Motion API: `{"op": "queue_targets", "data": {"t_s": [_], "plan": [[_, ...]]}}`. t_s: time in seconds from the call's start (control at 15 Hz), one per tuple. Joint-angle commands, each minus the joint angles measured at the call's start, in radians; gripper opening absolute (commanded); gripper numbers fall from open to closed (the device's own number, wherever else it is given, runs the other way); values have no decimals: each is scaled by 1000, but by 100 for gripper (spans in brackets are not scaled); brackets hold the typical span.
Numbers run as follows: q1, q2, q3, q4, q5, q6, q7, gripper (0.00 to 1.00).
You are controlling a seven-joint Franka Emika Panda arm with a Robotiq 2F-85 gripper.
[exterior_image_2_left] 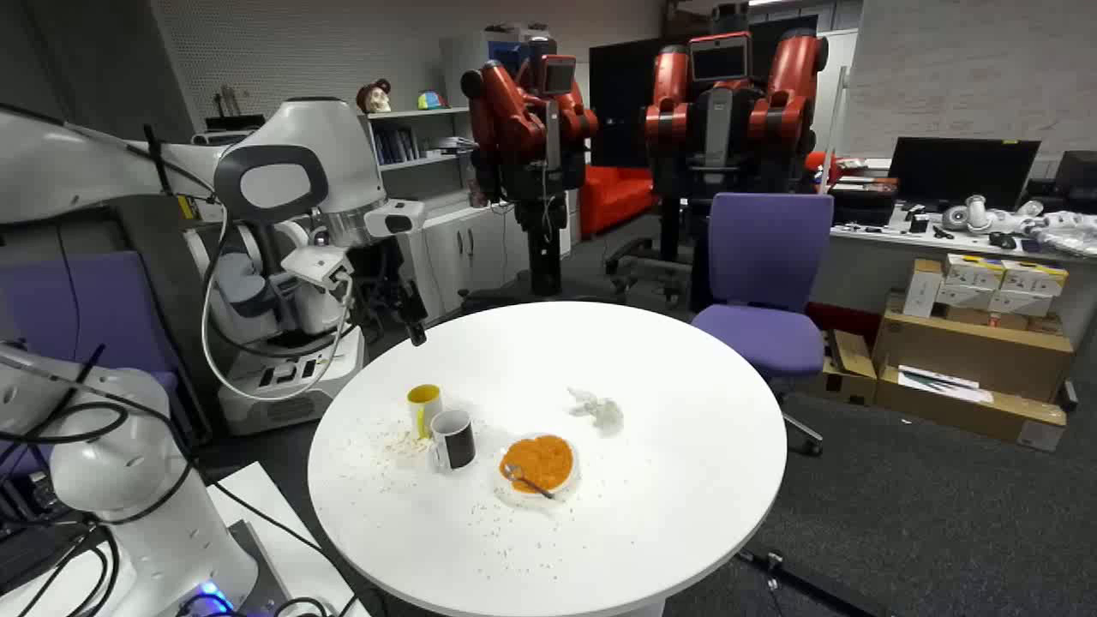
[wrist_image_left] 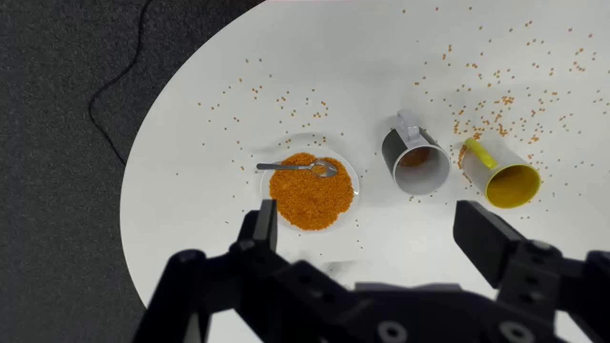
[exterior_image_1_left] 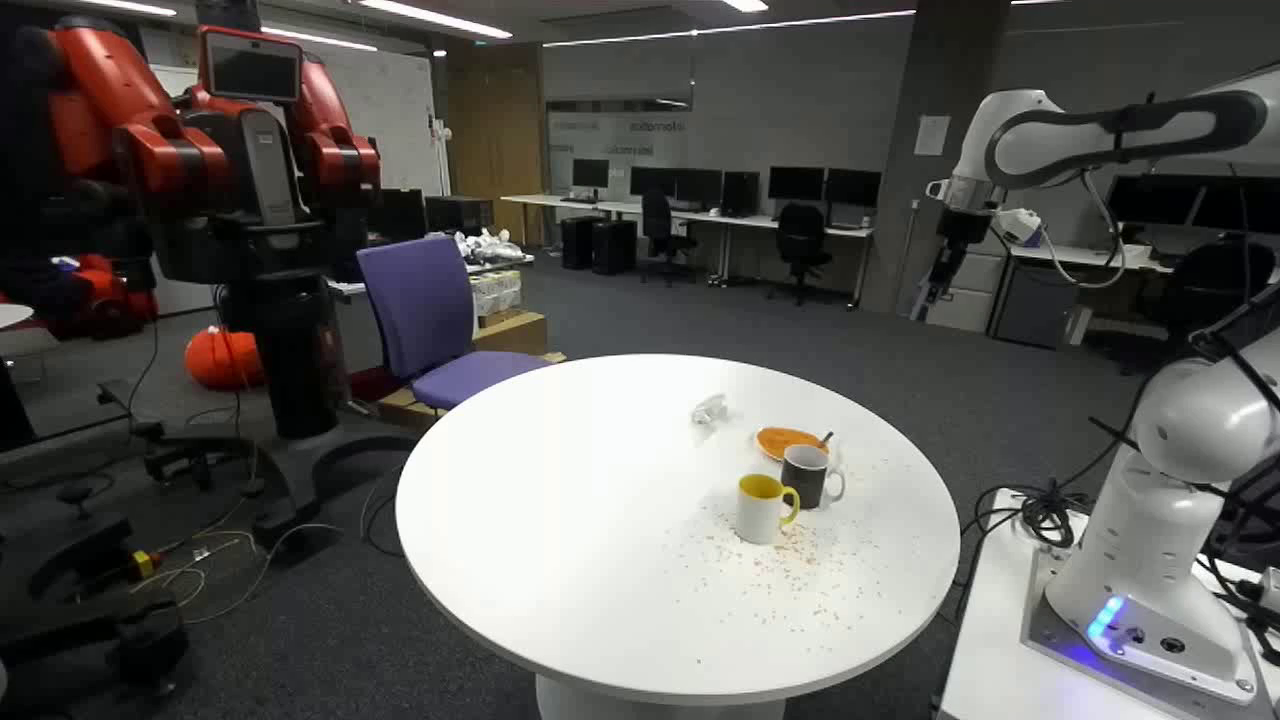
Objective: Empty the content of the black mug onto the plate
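The black mug [wrist_image_left: 394,151] has a black outside, a white inside and a white handle; orange grains lie at its bottom. It stands upright on the table in both exterior views [exterior_image_1_left: 803,484] [exterior_image_2_left: 460,446]. The plate [wrist_image_left: 344,217] is small and round with a pale rim, heaped with orange grains; it also shows in both exterior views [exterior_image_1_left: 762,450] [exterior_image_2_left: 567,491]. A spoon [wrist_image_left: 290,166] lies across the grains. My gripper [wrist_image_left: 366,205] is open and empty. It hangs high above the table, apart from the mug and plate, in both exterior views [exterior_image_1_left: 928,300] [exterior_image_2_left: 416,332].
A white mug with a yellow inside and handle [wrist_image_left: 479,164] stands close beside the black mug. Loose grains are scattered over the round white table [exterior_image_2_left: 686,497]. A crumpled clear object [exterior_image_2_left: 600,411] lies farther across. A purple chair [exterior_image_2_left: 758,338] stands by the table edge.
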Motion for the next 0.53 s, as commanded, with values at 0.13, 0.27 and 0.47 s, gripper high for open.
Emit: {"op": "queue_targets", "data": {"t_s": [0.13,0.27,0.47], "plan": [[0,9,4,-4,7,7,-1,100],[15,40,3,-32,22,42,3,100],[35,108,12,-92,49,149,29,100]]}}
